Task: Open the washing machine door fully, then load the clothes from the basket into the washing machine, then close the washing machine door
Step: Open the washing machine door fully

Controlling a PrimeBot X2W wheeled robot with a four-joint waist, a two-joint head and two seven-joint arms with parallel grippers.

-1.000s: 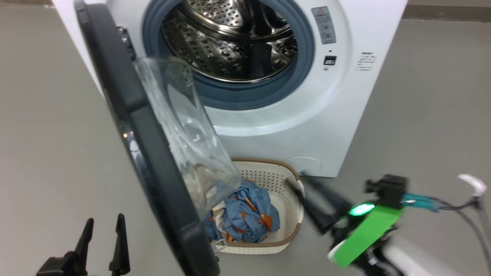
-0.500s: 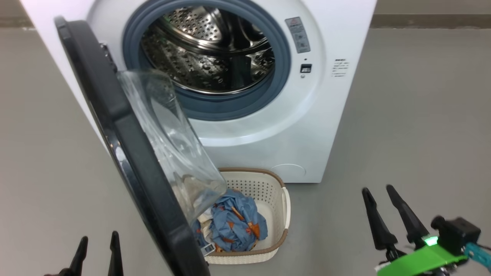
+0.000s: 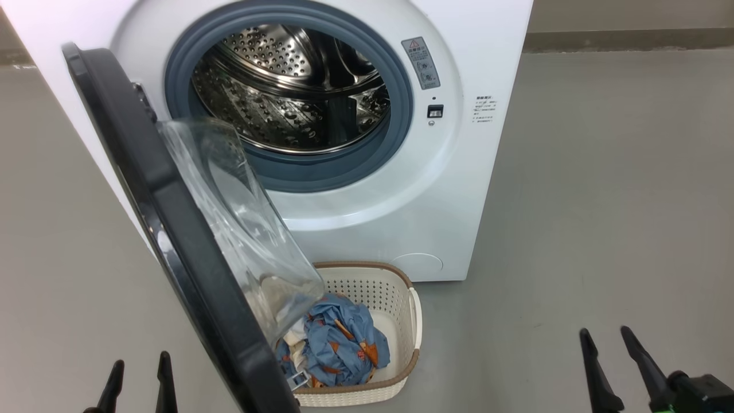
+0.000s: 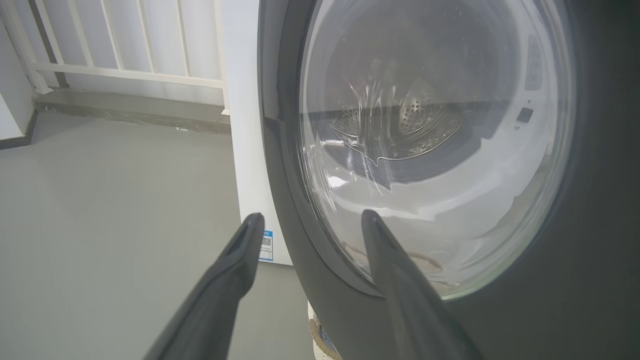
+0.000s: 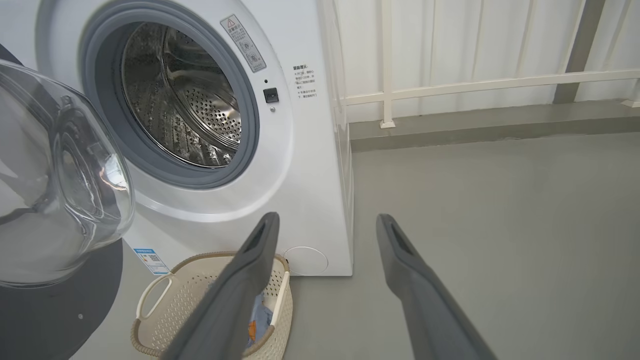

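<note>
The white washing machine (image 3: 436,189) stands ahead with its black door (image 3: 172,229) swung open toward me, glass bowl (image 3: 241,229) bulging right over the basket. The steel drum (image 3: 287,97) holds nothing. The cream basket (image 3: 395,287) sits on the floor before the machine, with the blue, orange-printed clothes (image 3: 338,344) bundled inside. My left gripper (image 3: 140,367) is open at the lower left, left of the door. My right gripper (image 3: 605,338) is open at the lower right, well right of the basket. The left gripper (image 4: 310,222) faces the door's outer glass (image 4: 430,150). The right gripper (image 5: 325,222) looks toward the machine (image 5: 310,165) and basket (image 5: 185,295).
Grey floor (image 3: 602,201) spreads wide to the right of the machine and to the left of the door. A white railing (image 5: 475,82) and low kerb run behind the machine. A blue label sticker (image 5: 150,260) sits low on the machine's front.
The camera has shifted, so the whole scene slid left and down. My right gripper has drawn back from beside the basket to the lower right, fingers now pointing up. The left gripper has stayed still.
</note>
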